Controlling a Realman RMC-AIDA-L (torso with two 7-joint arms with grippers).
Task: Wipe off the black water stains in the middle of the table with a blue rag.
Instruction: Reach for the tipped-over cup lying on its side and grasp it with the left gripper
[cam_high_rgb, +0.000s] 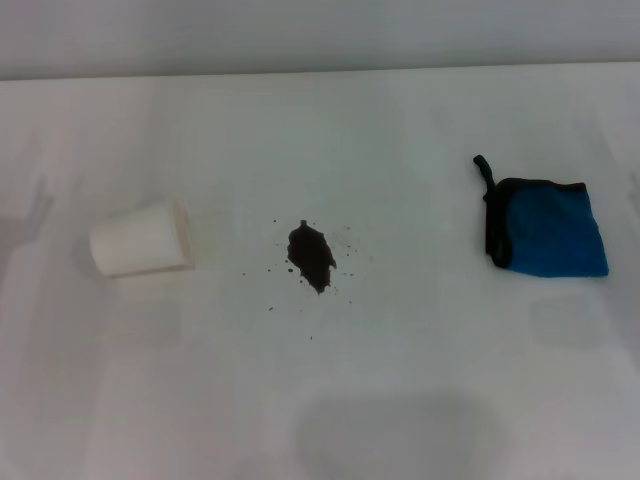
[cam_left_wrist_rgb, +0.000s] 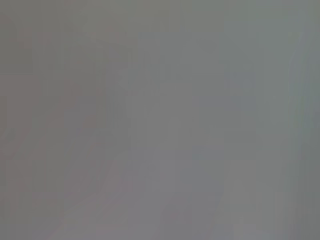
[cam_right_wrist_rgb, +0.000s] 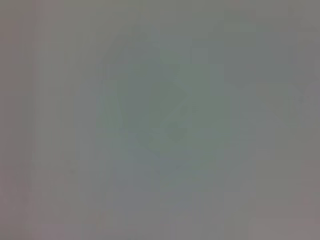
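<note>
Centrally, black water stains (cam_high_rgb: 312, 256) mark the table (cam_high_rgb: 400, 380); blue rag (cam_high_rgb: 547, 228) untouched, hands unseen.

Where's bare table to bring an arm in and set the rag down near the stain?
Free: the near strip of the table in front of everything, the far strip behind, and the gap between the black water stains and the blue rag. Tightest: between the tipped paper cup and the stains, where specks scatter. Neither gripper is in view.
</note>
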